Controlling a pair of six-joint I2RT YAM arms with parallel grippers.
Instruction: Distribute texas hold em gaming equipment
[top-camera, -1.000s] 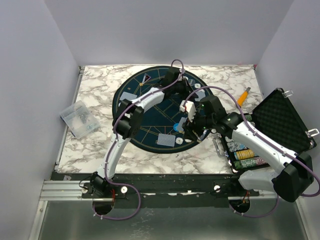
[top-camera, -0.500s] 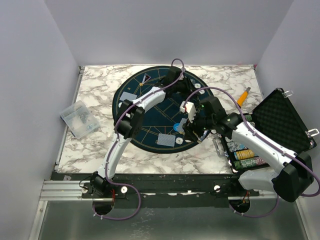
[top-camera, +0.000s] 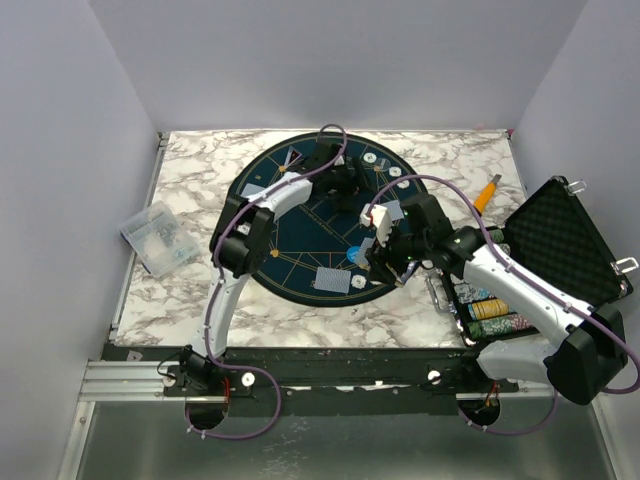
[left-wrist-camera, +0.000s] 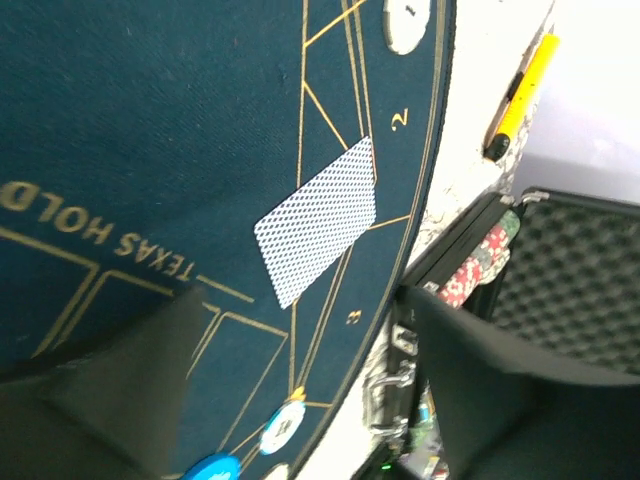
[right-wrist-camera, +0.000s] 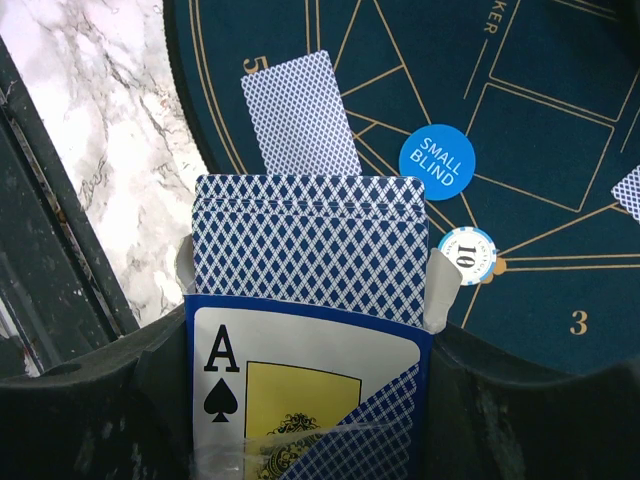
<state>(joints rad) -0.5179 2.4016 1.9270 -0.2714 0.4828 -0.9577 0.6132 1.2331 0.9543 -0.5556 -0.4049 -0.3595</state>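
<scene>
Watching my left fingers (left-wrist-camera: 120, 390) hang spread, a face-down card (left-wrist-camera: 318, 220) ahead between their tips. My right fingers (right-wrist-camera: 520, 400) pinch the deck (right-wrist-camera: 310, 240) (box open), so any tilt could spill cards.

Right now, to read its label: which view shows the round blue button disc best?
Right wrist: the round blue button disc lies unobstructed, SMALL BLIND legible. Top external shows a tiny blue spot; left wrist only its cropped edge.
</scene>
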